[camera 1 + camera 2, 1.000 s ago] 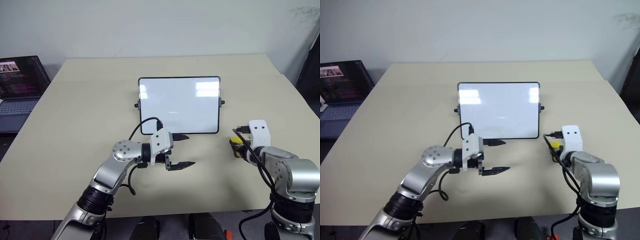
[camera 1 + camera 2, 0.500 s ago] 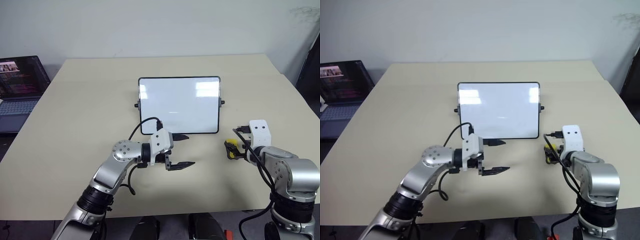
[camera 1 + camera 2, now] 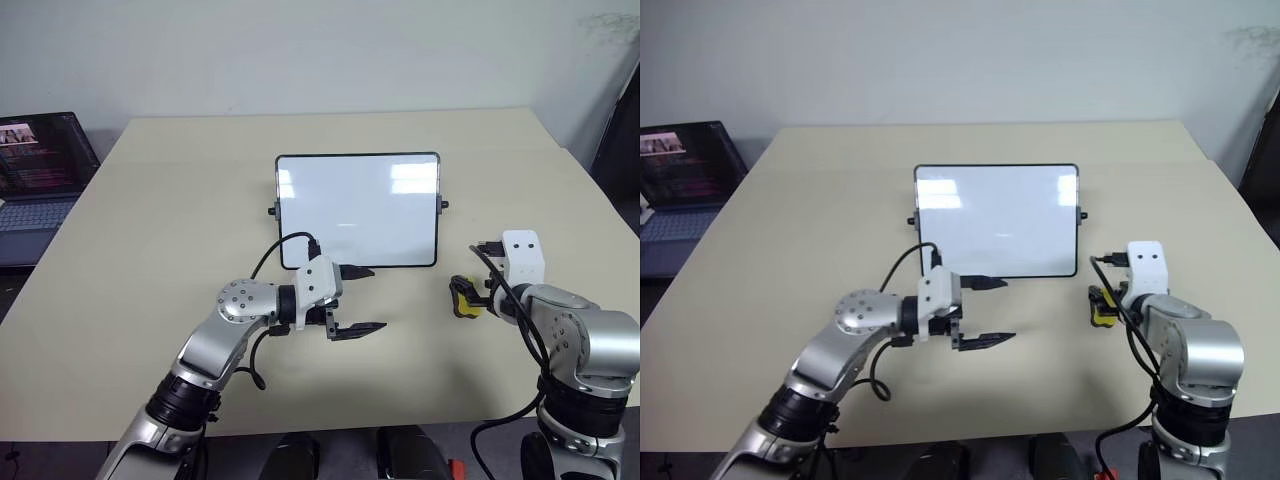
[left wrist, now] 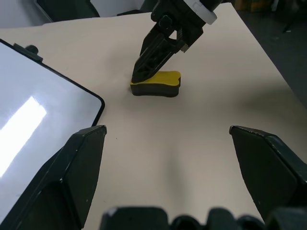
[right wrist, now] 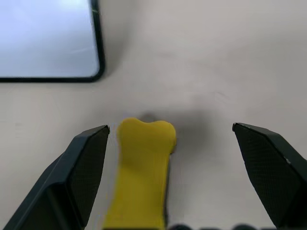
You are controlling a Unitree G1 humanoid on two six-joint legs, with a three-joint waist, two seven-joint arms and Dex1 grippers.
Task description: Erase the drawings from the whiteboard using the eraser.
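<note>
The whiteboard [image 3: 358, 210] stands propped at the middle of the table, its face plain white with glare. The drawings are out of view. The yellow eraser [image 3: 464, 297] with its dark underside lies flat on the table to the right of the board's lower right corner. My right gripper [image 5: 171, 126] is open just above it, one finger on each side of the eraser [image 5: 141, 172] and neither pressing it. In front of the board's lower edge my left gripper [image 3: 375, 297] hovers open and empty, pointing right towards the eraser [image 4: 156, 84].
An open laptop [image 3: 35, 170] sits off the table's left side. The beige table [image 3: 180, 200] has bare room around the board. A dark object [image 3: 622, 150] stands beyond the right edge.
My right gripper has opened and let go of the eraser, which now rests on the table between the spread fingers. The left arm has stayed put.
</note>
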